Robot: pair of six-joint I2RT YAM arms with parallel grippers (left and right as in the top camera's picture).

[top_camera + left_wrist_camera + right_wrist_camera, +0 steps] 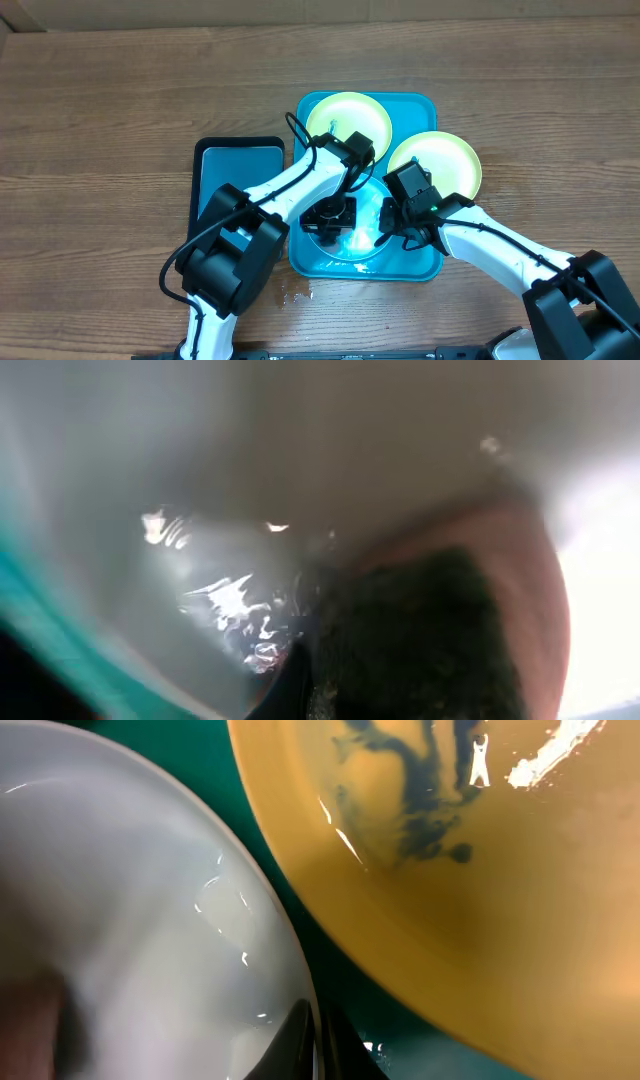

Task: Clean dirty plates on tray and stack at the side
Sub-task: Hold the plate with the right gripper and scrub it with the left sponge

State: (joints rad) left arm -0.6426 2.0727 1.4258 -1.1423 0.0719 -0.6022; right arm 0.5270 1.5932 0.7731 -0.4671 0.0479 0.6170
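As the tray (418, 266) holds three plates (348, 122), the left end effector (330, 218) and right end effector (393, 220) sit clenched.

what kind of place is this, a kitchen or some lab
Most likely a robotics lab bench, not a kitchen: a plain wooden table, two robot arms working over a teal tray, and small lime-rimmed plates staged there.

Overhead: bright, even light from above; sharp throughout. Soft, short shadows beneath the arms (290, 185) on the table (100, 100). Pale plates (350, 120) nearly blown out; wet glare on the tray (418, 108) toward its near edge.
Left wrist: wholly out of focus; white glints centre-left, washed out at the right edge.
Right wrist: soft close focus; small glints on white plate (120, 920), hot streak on yellow plate (520, 940), top right.
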